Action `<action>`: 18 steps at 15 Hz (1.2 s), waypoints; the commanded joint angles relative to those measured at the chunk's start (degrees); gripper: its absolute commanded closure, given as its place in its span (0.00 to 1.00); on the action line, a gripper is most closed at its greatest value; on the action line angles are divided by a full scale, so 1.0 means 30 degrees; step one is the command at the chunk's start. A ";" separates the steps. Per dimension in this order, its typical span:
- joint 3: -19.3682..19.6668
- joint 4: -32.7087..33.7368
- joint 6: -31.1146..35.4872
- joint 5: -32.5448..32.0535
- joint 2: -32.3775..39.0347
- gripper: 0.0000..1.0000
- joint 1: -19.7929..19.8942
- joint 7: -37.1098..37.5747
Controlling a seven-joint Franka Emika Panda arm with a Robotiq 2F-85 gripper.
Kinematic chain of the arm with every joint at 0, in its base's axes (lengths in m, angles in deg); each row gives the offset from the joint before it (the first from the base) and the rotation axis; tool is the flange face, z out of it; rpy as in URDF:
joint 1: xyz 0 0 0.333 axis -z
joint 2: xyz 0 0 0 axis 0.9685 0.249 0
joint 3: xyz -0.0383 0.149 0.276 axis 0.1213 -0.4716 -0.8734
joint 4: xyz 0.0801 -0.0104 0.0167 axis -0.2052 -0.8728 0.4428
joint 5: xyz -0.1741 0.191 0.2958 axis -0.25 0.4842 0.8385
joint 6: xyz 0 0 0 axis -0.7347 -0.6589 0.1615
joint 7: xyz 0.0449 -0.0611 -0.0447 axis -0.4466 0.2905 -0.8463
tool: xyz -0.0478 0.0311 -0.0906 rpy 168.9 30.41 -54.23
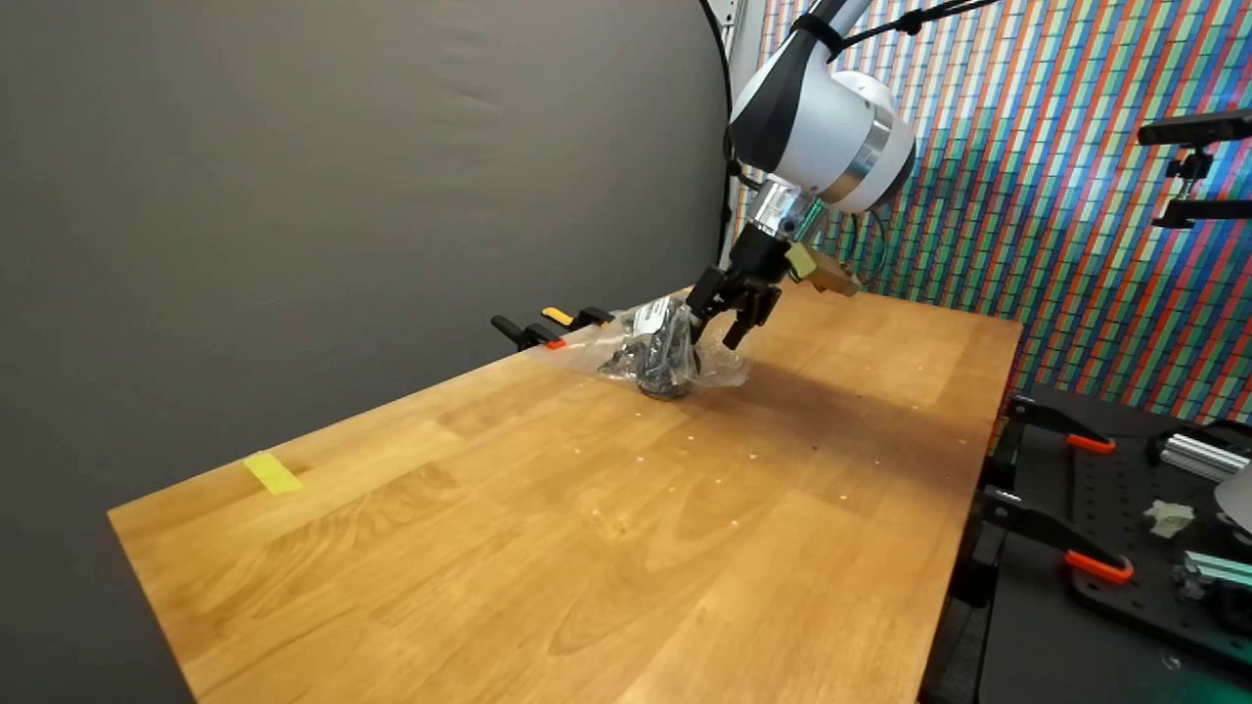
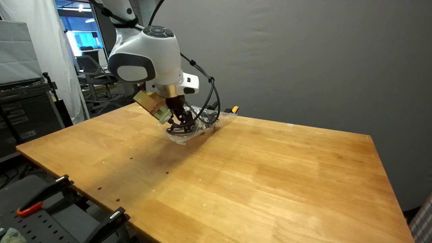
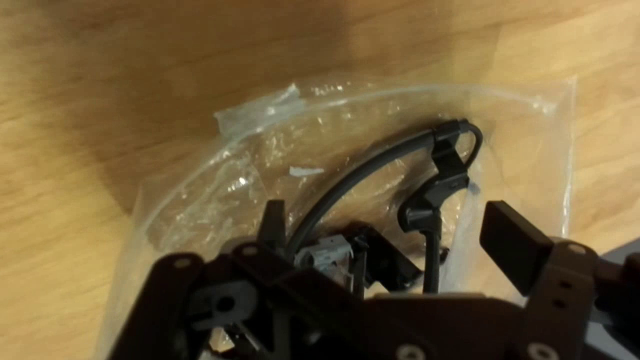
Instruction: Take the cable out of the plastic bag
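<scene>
A clear plastic bag (image 3: pixel 235 185) lies on the wooden table; it also shows in both exterior views (image 1: pixel 722 370) (image 2: pixel 182 137). A black curved cable (image 3: pixel 345 190) with dark and grey plastic parts shows through the film in the wrist view. The dark bundle (image 1: pixel 667 364) bulges up with a white label in an exterior view. My gripper (image 3: pixel 392 230) is open, its fingers wide apart on either side of part of the cable. In the exterior views the gripper (image 1: pixel 714 337) (image 2: pixel 185 124) is tilted and low at the bag. Whether a fingertip touches the film I cannot tell.
The wooden table (image 1: pixel 626 548) has a yellow tape strip (image 1: pixel 273 472) near its edge. Clamps (image 1: pixel 533 334) grip the table edge beside the bag. Black clamps with orange pads (image 1: pixel 1095 565) and a perforated plate (image 1: pixel 1154 606) are beyond the opposite edge. A grey wall borders the table.
</scene>
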 commanded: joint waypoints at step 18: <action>-0.4026 0.2143 0.0681 0.2206 0.3628 0.00 0.4686 -0.3153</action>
